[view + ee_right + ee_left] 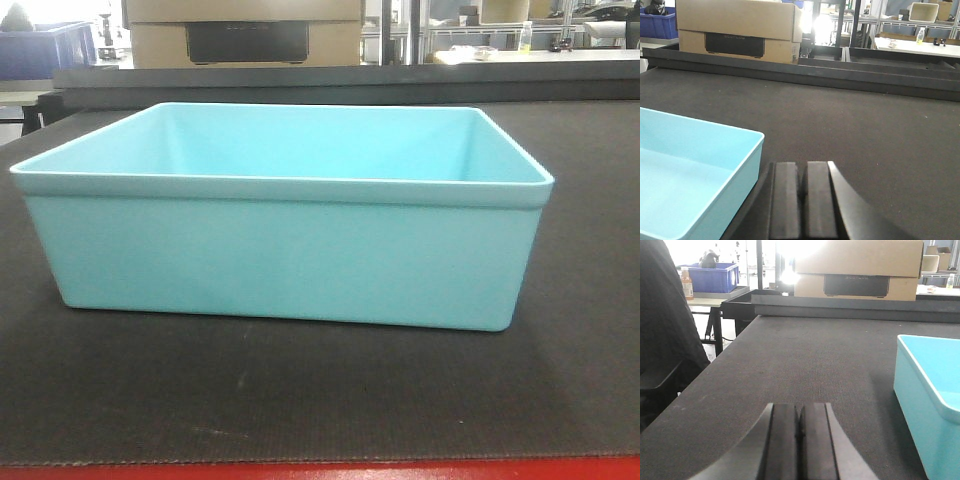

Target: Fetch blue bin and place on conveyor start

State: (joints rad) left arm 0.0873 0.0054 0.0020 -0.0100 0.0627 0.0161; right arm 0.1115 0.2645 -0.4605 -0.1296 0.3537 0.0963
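The blue bin sits upright on the conveyor start, near its red front strip. Left hand and right hand, both clenched empty, flank it at 9 and 3 o'clock. Risk: a withdrawing hand may clip the rim and skew the bin.

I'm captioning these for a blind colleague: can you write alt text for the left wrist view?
A closed robot hand hovers low over a dark textured conveyor belt, holding nothing. The corner of an empty pale blue bin sits on the belt to its right; a cardboard box stands beyond the belt.
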